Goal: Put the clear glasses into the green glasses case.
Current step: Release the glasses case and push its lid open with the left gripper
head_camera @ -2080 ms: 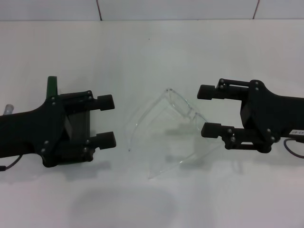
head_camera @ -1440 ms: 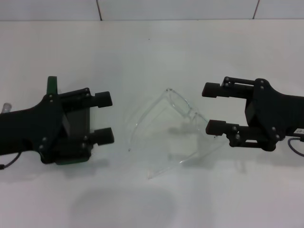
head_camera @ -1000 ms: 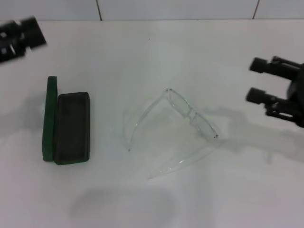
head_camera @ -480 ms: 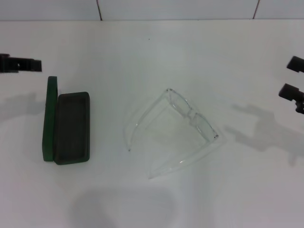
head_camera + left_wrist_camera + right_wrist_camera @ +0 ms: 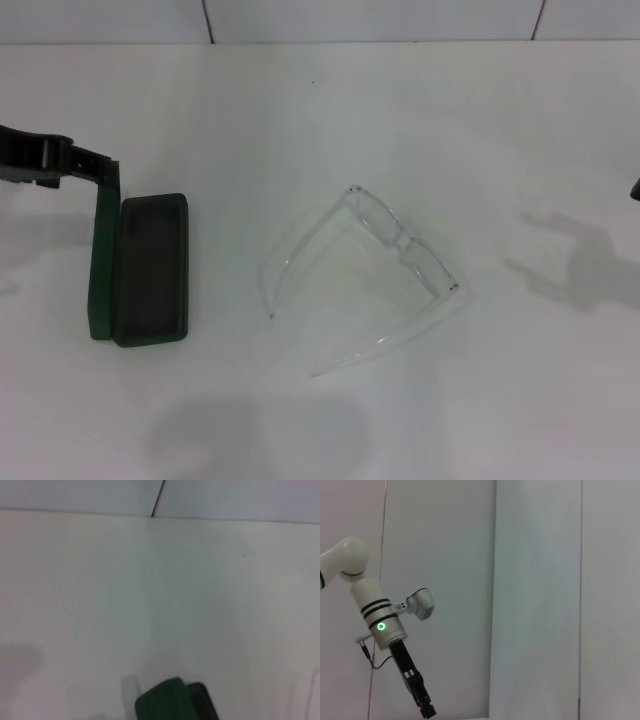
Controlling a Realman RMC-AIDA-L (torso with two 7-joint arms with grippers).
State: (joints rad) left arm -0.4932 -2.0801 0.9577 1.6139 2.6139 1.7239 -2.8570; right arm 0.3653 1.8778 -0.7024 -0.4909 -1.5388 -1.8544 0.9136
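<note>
A white desk (image 5: 330, 110) is seen in the head view, bounded at its far edge by a pale tiled wall (image 5: 380, 18).

The left arm (image 5: 375, 615), white with black bands and a green light, is shown in the right wrist view against that wall, and the left claw (image 5: 426, 709) is carried at its lower end. In the head view the left claw (image 5: 100, 172) is seen at the desk's left edge, raised over the far end of the case; whether its fingers are apart or together cannot be told. The right claw (image 5: 636, 188) is seen only as a dark sliver at the right edge of the head view, and its state cannot be told either.

The green glasses case (image 5: 140, 268) is laid open on the desk just below the left claw, its lid stood up along the outer side and its dark lining (image 5: 152, 262) exposed. One rounded end of the green glasses case (image 5: 175, 702) is caught in the left wrist view.

The clear glasses (image 5: 385, 270) are rested on the desk, well apart from both claws and to the right of the case, with the 2 thin arms unfolded and spread toward the near-left.
</note>
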